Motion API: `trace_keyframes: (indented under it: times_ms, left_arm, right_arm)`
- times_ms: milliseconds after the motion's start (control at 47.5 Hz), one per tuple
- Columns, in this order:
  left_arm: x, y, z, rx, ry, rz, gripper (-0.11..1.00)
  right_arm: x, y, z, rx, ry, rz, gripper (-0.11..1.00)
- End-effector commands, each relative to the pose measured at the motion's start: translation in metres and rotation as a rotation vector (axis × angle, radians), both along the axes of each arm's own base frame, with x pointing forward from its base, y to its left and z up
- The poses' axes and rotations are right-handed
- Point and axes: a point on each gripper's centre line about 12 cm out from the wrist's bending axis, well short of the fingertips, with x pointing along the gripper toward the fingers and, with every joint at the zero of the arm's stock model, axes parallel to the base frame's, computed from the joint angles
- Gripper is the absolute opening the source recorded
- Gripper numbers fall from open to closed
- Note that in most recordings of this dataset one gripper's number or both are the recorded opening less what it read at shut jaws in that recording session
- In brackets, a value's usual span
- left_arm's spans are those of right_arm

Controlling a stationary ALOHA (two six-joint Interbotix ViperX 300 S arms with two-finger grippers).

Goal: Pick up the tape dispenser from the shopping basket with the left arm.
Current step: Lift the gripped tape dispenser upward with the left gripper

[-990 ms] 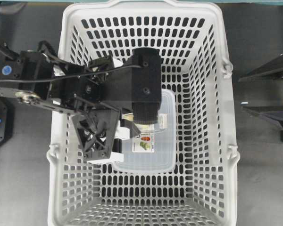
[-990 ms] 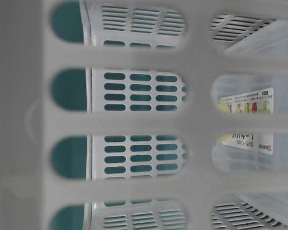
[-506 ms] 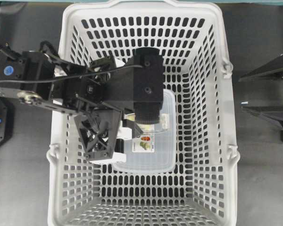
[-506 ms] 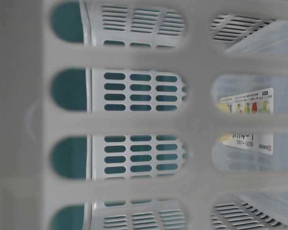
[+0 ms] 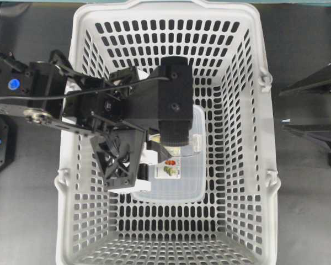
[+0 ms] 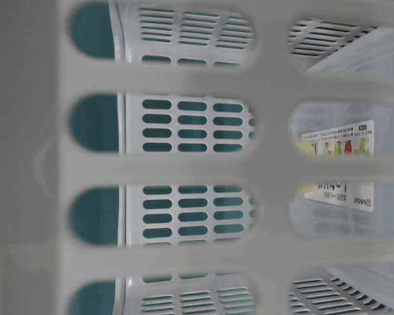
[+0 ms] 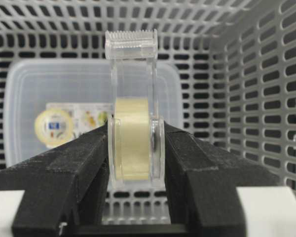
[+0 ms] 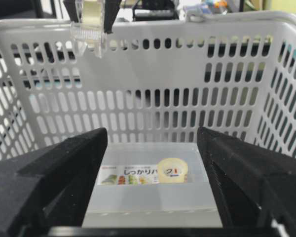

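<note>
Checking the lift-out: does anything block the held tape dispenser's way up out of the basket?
Nothing visible does. The left gripper grips the tape dispenser up near the shopping basket rim, above the clear lidded container on the floor; the way upward looks open.

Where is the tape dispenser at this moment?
The tape dispenser is clamped between the left gripper's fingers, lifted above the clear lidded box on the shopping basket's floor; the right wrist view shows it at rim height.

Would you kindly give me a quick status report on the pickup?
Left claw shut on tape dispenser, up near basket rim. Right claw open, outside. Nothing blocking.
</note>
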Motion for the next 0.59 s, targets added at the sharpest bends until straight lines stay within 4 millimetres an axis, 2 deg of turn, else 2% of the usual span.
trace_keyframes:
  times_ms: [0,84,274,569]
  left_arm:
    - [-0.003,-0.001,0.008,-0.001,-0.026,-0.003,0.28]
    - [-0.002,-0.003,0.006,-0.001,-0.023,-0.006,0.28]
    - [0.003,-0.007,-0.014,0.003,0.013,-0.015,0.28]
    - [0.009,-0.007,-0.018,0.0,-0.028,-0.017,0.28]
  right_arm:
    - [0.001,0.0,0.004,0.006,-0.012,0.001,0.71]
    - [0.0,0.0,0.005,0.006,-0.018,0.001,0.71]
    - [-0.003,0.0,0.008,0.005,-0.032,0.001,0.71]
    - [-0.005,0.0,0.008,0.005,-0.04,0.001,0.71]
